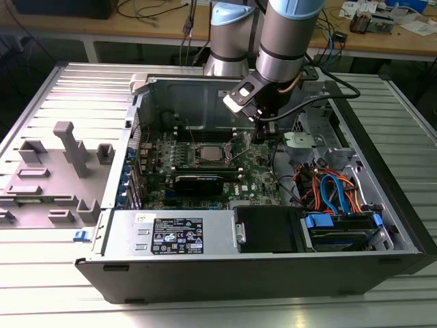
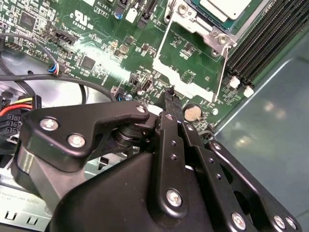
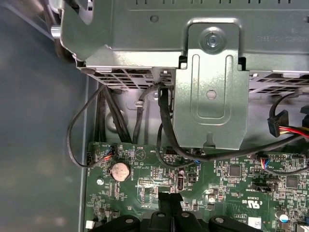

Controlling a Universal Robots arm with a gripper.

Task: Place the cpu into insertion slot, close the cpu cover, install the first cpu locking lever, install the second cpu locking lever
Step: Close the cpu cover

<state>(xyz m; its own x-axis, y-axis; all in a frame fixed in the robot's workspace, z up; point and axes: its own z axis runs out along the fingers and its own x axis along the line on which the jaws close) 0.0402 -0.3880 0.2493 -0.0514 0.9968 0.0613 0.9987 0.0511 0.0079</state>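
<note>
Ribbed metal tabletop [image 1: 41, 301] under an open desktop computer case [image 1: 273, 273], with wooden benches [image 1: 147, 29] strewn with wires behind. On the tabletop at the exterior view's left, a grey moulded fixture [image 1: 68, 157]. Inside the case, a green motherboard [image 1: 263, 174] toward the far side, a labelled power supply [image 1: 174, 236] along the near wall, and orange and blue cables [image 1: 328, 188] at the exterior view's right. Mid-board, the cpu [image 1: 209, 154] seated silver side up in the insertion slot [image 2: 200, 26], next to the long black memory slots [image 2: 260, 46]. A thin wire lever [image 2: 222, 67] lying beside the slot's rim. Reaching down from the far side, the arm [image 1: 283, 41]. Jaws pressed together, gripping nothing, tips low over the board just beside a coin cell [image 2: 193, 112], near the slot on the exterior view's right, apart from the cpu.
</note>
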